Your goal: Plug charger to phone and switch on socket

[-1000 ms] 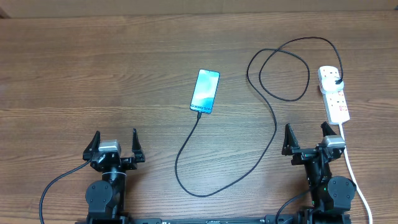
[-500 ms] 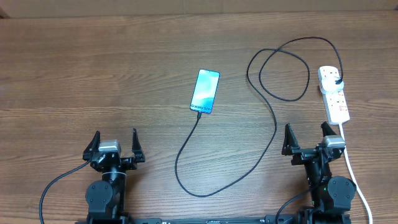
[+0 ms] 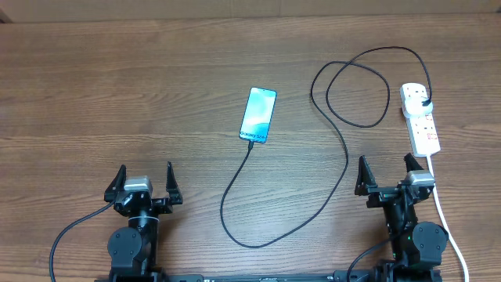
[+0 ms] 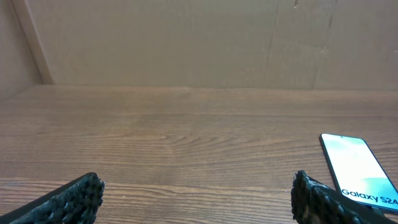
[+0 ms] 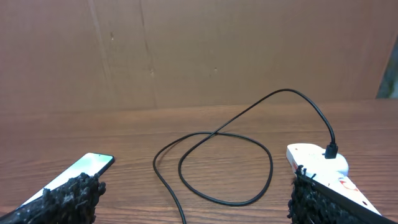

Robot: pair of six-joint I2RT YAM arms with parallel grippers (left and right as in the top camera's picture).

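The phone [image 3: 258, 115] lies in the middle of the table with its screen lit light blue; it also shows in the left wrist view [image 4: 359, 174] and the right wrist view [image 5: 81, 168]. The black charger cable [image 3: 344, 157] runs from the phone's near end, loops on the table, and its plug sits in the white socket strip [image 3: 419, 117] at the right, which also shows in the right wrist view [image 5: 317, 158]. My left gripper [image 3: 145, 184] is open and empty near the front left. My right gripper [image 3: 387, 174] is open and empty just in front of the strip.
The strip's thick white cord [image 3: 446, 223] runs down past the right arm to the front edge. A brown cardboard wall [image 4: 186, 43] stands behind the table's far edge.
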